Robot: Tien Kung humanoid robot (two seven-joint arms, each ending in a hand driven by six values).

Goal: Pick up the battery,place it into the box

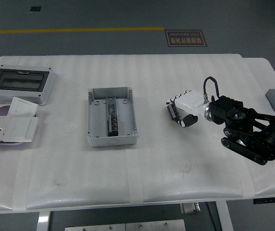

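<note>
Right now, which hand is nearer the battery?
The right hand: it is over the battery, fingers curled around it, right of the box. No left hand is in view.

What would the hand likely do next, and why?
Probably stay at the battery and open its fingers a little more. The right hand is draped over the small dark battery, which seems to lie on the table, and the open grey box sits apart to its left.

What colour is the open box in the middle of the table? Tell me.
Light grey, with a dark strip inside; the box shows in the head view.
</note>
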